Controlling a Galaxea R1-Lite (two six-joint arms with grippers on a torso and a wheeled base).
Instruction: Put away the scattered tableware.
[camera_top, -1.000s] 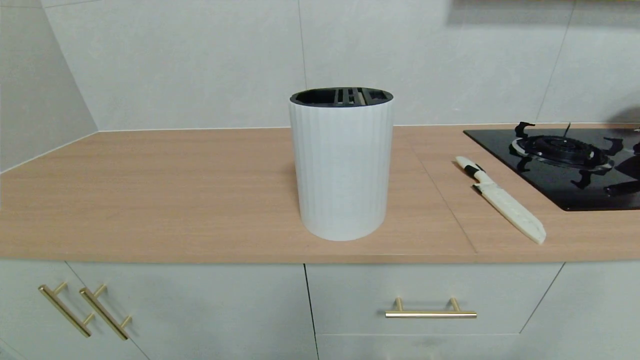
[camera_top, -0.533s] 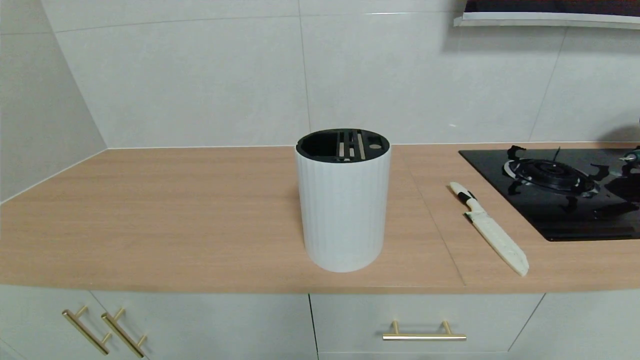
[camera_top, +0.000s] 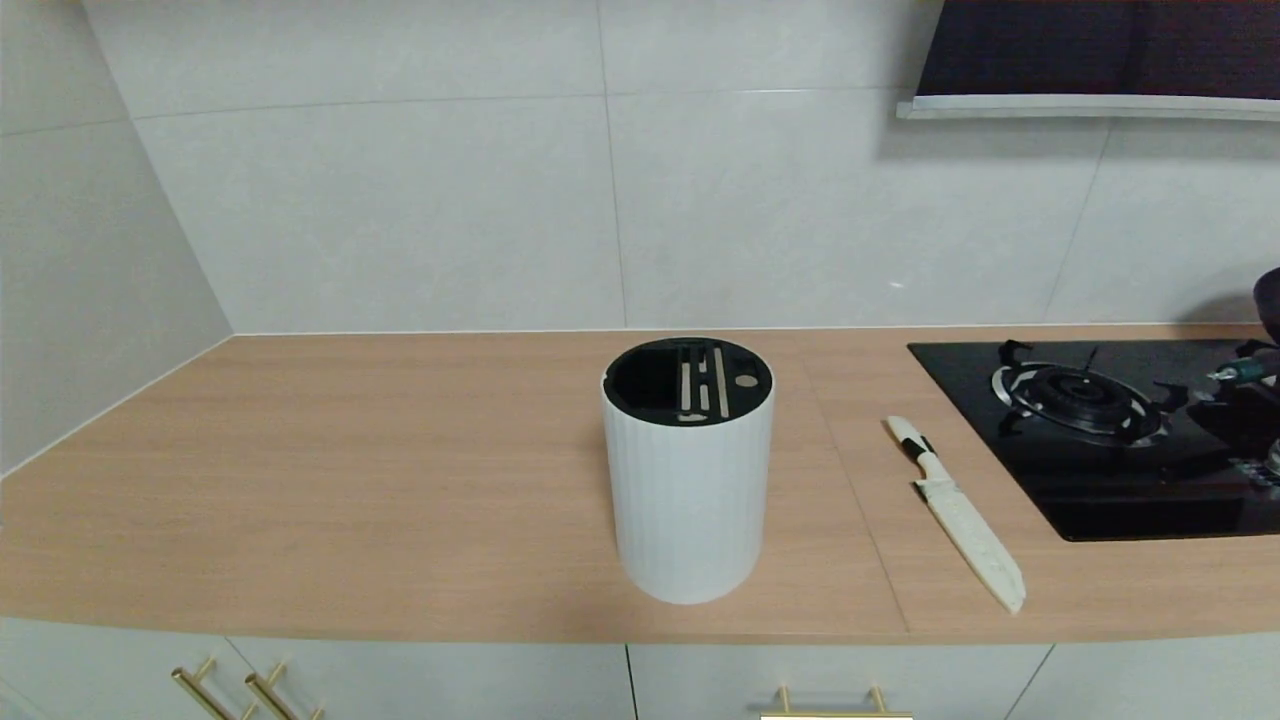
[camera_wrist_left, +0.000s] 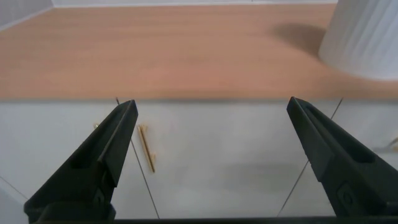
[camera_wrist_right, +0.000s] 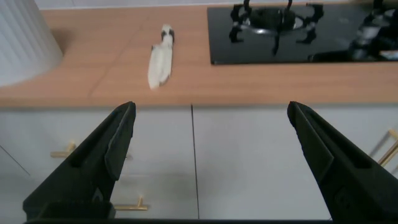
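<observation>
A white ribbed knife holder (camera_top: 689, 480) with a black slotted top stands near the front edge of the wooden counter (camera_top: 350, 470); its side also shows in the left wrist view (camera_wrist_left: 364, 34) and the right wrist view (camera_wrist_right: 25, 40). A white knife (camera_top: 955, 512) with a black band on its handle lies flat to the holder's right, blade toward the counter's front edge, and appears again in the right wrist view (camera_wrist_right: 160, 57). My left gripper (camera_wrist_left: 211, 162) is open, low in front of the cabinet doors. My right gripper (camera_wrist_right: 211, 162) is open too, below the counter edge, in front of the knife.
A black gas hob (camera_top: 1100, 430) with a burner (camera_wrist_right: 277, 15) occupies the counter's right end. A range hood (camera_top: 1090, 60) hangs above it. Cabinet doors with gold handles (camera_wrist_left: 146, 146) sit under the counter. The counter left of the holder is bare wood.
The head camera has risen and tilted, so the whole scene has slid down in view and the holder's top shows more. The holder and knife have not moved on the counter.
</observation>
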